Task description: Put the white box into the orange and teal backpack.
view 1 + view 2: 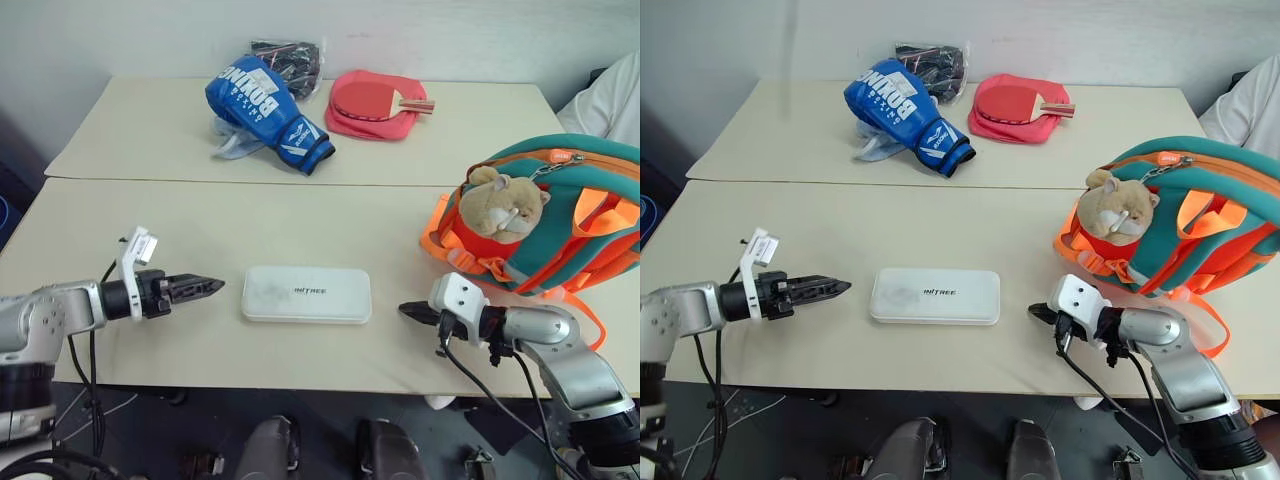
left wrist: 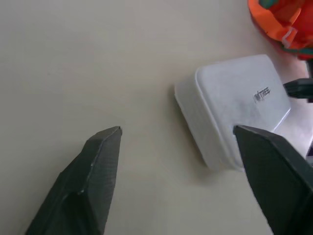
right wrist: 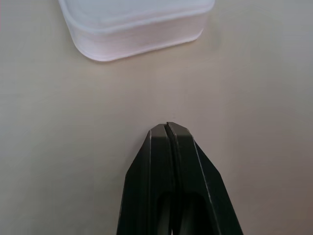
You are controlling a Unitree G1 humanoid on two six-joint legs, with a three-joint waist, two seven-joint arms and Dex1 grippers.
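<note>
- White box lying flat on the near surface, lettering up, between the two grippers and touched by neither.
- Left gripper just beside the box's left end, pointing at it; jaws spread wide in the left wrist view, gripping nothing.
- Right gripper near the box's right end, pointing toward it; jaws pressed fully together, holding nothing.
- Backpack standing on the surface at the right, well apart from the box, plush bear on its front.
- Farther back on a second surface: blue boxing glove, pink paddle case.
</note>
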